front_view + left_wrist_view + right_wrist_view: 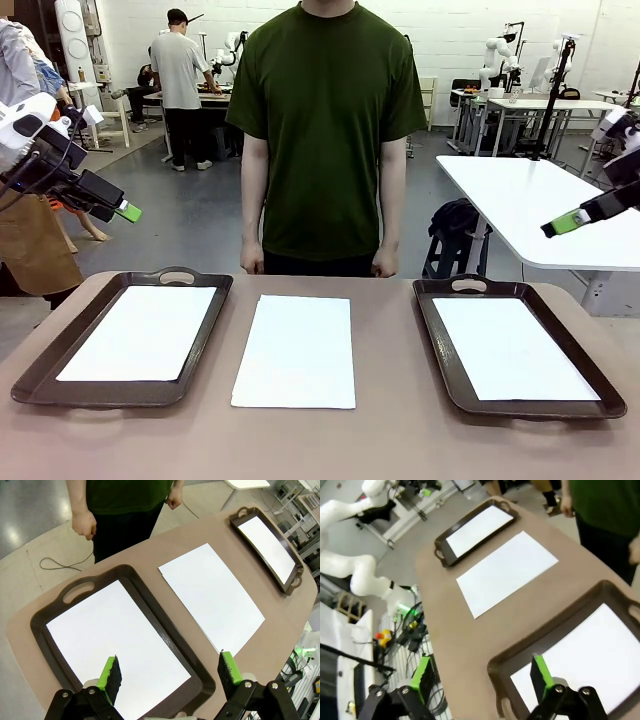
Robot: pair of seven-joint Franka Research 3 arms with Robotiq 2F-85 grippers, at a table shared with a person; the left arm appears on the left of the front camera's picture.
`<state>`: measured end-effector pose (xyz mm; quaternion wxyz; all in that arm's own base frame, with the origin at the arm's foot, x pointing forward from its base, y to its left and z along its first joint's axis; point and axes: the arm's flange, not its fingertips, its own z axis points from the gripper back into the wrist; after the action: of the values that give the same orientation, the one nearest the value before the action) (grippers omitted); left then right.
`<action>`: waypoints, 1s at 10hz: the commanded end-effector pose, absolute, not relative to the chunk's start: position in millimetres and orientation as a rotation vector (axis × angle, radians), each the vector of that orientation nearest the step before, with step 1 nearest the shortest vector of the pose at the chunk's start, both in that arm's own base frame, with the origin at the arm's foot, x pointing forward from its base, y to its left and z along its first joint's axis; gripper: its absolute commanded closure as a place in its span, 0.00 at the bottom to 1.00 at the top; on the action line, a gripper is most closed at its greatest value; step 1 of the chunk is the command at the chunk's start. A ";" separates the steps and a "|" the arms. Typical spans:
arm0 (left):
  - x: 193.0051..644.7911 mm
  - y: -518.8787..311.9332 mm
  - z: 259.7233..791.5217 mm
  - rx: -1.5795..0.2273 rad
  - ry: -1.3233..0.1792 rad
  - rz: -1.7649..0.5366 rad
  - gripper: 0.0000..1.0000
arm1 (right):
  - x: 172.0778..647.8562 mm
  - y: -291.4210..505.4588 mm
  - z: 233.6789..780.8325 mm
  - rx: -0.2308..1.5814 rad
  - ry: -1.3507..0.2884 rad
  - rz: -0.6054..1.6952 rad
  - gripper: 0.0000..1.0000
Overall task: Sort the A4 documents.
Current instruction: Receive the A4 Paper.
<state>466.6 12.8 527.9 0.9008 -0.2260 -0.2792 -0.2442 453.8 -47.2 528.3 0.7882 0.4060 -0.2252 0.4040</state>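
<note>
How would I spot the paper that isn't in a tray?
Look at the brown table. Between the left tray and the right tray lies one white sheet. It alone rests on bare tabletop, not inside a tray.

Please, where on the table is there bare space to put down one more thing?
Bare table lies between the middle sheet and the right tray, a narrower strip between that sheet and the left tray, and a band along the near edge. Both trays are filled by their sheets.
</note>
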 end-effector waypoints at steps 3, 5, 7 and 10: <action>466.6 12.9 528.6 -0.456 -0.585 -0.505 0.00 | 467.3 -21.5 543.5 0.815 -0.461 0.980 0.00; 466.6 12.9 528.6 -0.456 -0.585 -0.505 0.00 | 469.5 -23.3 541.1 0.801 -0.449 0.968 0.00; 466.6 12.9 528.6 -0.456 -0.585 -0.505 0.00 | 463.9 -19.0 544.2 0.824 -0.458 0.969 0.00; 466.6 12.9 528.6 -0.456 -0.585 -0.505 0.00 | 463.9 -19.0 544.2 0.824 -0.458 0.969 0.00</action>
<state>466.6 12.8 527.9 0.9008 -0.2260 -0.2792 -0.2441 464.1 -22.2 542.4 0.7820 0.3805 -0.2103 0.4465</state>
